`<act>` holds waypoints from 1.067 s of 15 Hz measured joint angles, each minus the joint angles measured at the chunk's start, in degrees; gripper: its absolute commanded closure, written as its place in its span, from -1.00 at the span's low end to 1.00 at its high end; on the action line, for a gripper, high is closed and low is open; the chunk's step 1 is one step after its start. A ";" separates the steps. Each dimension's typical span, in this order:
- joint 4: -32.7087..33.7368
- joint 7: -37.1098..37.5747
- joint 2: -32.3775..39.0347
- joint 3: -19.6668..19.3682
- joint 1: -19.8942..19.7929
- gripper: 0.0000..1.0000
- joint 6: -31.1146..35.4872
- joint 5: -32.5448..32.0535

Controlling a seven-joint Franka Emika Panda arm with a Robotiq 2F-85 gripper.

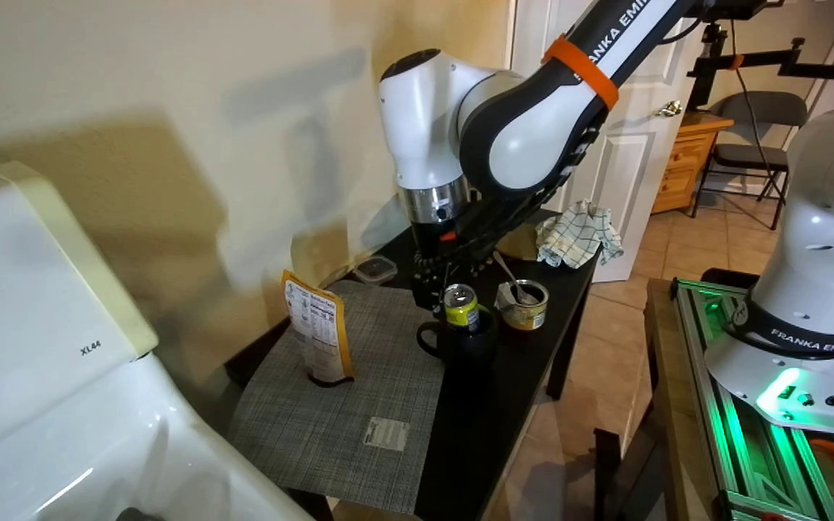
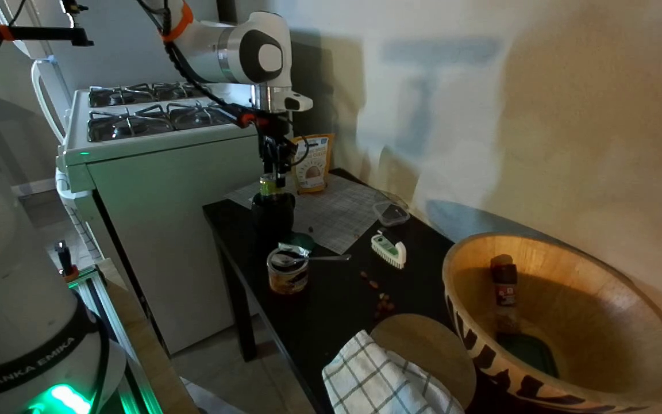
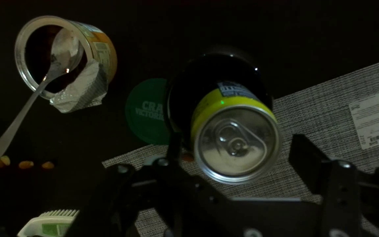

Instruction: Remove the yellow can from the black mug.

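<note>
The slim yellow-green can (image 1: 462,312) with a metallic top stands in the black mug (image 1: 469,354). Its lower part is hidden inside the mug. The mug's loop handle (image 1: 428,340) shows on its side. In an exterior view the can (image 2: 269,185) and mug (image 2: 273,215) show at the table's far end. My gripper (image 1: 437,286) is pointed down, close to the can's top. In the wrist view the gripper (image 3: 237,151) is open, with the can's top (image 3: 237,141) between the lines of its fingers. A gap shows on each side. The mug (image 3: 189,82) is very dark there.
An open tin (image 2: 288,279) with a spoon stands beside the mug. A green lid (image 3: 146,112) lies between them. A pouch (image 1: 319,329) stands on the grey placemat (image 1: 359,449). A brush (image 2: 388,248), a cloth (image 2: 377,374) and a large wooden bowl (image 2: 584,287) are further along.
</note>
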 measured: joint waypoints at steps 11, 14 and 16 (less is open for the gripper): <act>1.21 0.41 -1.15 -0.74 2.48 0.24 -3.72 0.22; 1.04 0.41 -5.31 -0.44 3.00 0.24 -5.52 0.36; 0.96 0.41 -8.03 -0.39 3.04 0.24 -5.98 0.42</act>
